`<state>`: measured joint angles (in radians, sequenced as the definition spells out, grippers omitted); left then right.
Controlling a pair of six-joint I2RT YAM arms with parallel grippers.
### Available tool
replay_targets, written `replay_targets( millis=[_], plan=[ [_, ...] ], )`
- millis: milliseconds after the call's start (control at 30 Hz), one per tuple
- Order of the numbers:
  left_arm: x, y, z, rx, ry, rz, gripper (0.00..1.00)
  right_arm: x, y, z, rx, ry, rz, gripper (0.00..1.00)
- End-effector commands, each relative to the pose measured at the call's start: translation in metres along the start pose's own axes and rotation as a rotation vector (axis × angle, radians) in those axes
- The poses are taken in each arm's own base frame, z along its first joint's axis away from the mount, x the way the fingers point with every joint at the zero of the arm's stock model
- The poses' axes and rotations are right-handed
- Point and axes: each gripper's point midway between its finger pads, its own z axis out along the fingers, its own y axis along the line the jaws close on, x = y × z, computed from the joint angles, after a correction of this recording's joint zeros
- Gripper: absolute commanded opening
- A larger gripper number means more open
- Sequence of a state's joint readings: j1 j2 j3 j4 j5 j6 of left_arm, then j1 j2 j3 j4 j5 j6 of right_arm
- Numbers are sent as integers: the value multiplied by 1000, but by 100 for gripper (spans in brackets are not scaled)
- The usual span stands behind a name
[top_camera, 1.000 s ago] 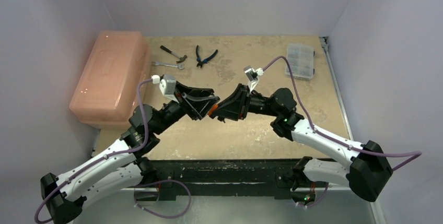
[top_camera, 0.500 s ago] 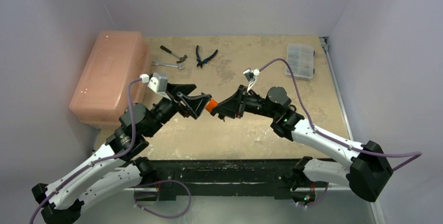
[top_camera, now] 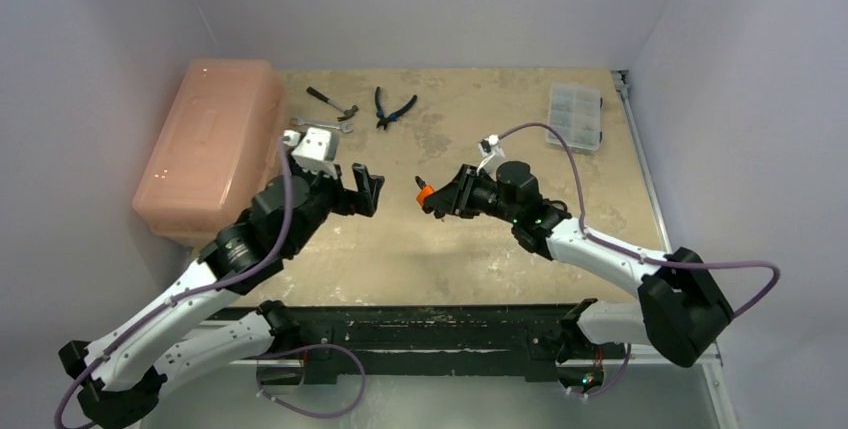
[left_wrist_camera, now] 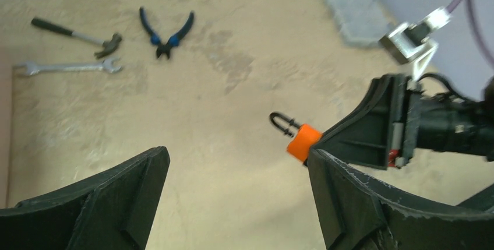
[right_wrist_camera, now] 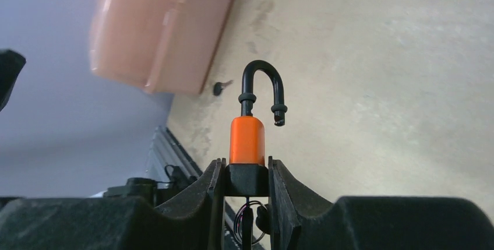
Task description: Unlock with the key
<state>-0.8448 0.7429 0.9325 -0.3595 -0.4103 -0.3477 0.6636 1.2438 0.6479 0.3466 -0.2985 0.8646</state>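
An orange padlock (right_wrist_camera: 247,139) with a black base is clamped between the fingers of my right gripper (right_wrist_camera: 247,168), which is shut on it. Its black shackle (right_wrist_camera: 262,84) stands sprung open, one leg free of the body. Under the base, between the fingers, hangs what looks like the key (right_wrist_camera: 247,221) on a thin wire ring. From above, the padlock (top_camera: 424,192) is held over the middle of the table. My left gripper (top_camera: 362,189) stands open and empty a short way left of it. In the left wrist view the padlock (left_wrist_camera: 303,141) sits just past the right finger.
A pink plastic box (top_camera: 205,144) fills the left side. A hammer (top_camera: 332,101), a wrench (top_camera: 320,125) and blue-handled pliers (top_camera: 394,109) lie at the back. A clear organiser case (top_camera: 575,115) sits at the back right. A small dark item (right_wrist_camera: 221,87) lies by the box.
My left gripper has opened wide and drawn back to the left, away from the padlock. The right arm has swung slightly right, still holding the padlock.
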Motion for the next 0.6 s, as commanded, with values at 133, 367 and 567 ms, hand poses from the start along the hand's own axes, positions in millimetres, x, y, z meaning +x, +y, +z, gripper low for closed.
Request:
replay_targets(
  millis=[133,367,567],
  plan=[
    [58,28,12,-122,159,114,99,-11,-22,23,52,-46,84,0],
    [71,34,19,-109,165,127,99,-9,-43,54,63,-9,137,0],
    [74,38,23,-120,175,150,99,-11,-60,83,92,6,136,0]
  ],
)
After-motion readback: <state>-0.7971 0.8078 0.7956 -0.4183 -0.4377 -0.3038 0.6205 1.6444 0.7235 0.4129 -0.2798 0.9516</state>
